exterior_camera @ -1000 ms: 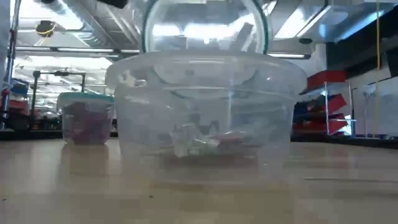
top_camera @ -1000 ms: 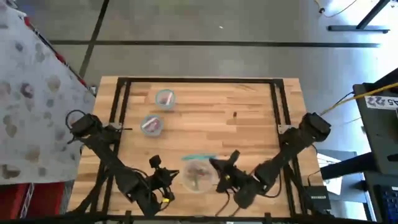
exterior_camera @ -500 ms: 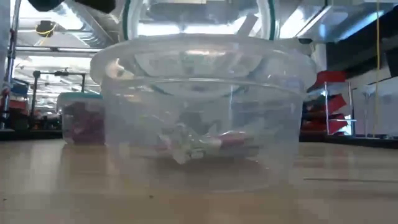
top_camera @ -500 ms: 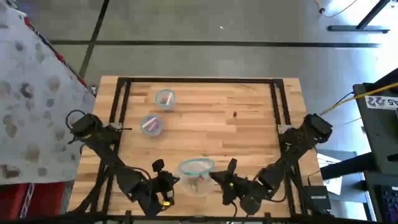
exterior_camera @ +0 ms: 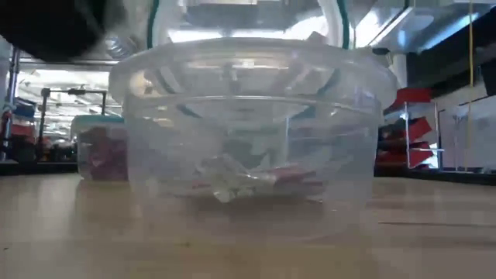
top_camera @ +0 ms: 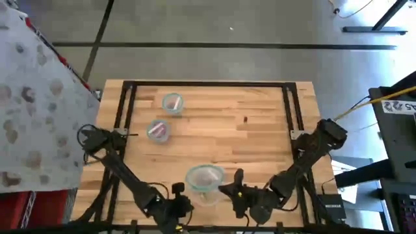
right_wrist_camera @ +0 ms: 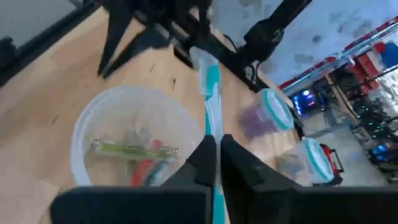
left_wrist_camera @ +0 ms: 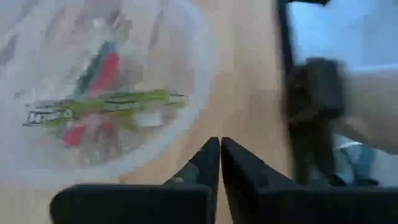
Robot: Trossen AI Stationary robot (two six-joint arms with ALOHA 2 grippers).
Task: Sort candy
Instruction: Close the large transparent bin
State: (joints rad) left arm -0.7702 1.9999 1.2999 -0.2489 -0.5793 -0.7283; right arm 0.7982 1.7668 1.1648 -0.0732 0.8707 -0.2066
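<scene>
Candy (left_wrist_camera: pixel 102 102) heaped in the bottom of the clear bowl (top_camera: pixel 205 177) at the worktop's near edge: thin green, red and pinkish wrapped sticks, lying flat and crossed. More magenta-pink pieces (top_camera: pixel 158 130) inside two smaller bowls beyond it.

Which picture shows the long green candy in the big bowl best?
The left wrist view: the long green wrapped candy lies across the big round clear plastic bowl, close up. The right wrist view shows it smaller. The low view shows only a pale jumble through the wall; the high view shows only specks.
</scene>
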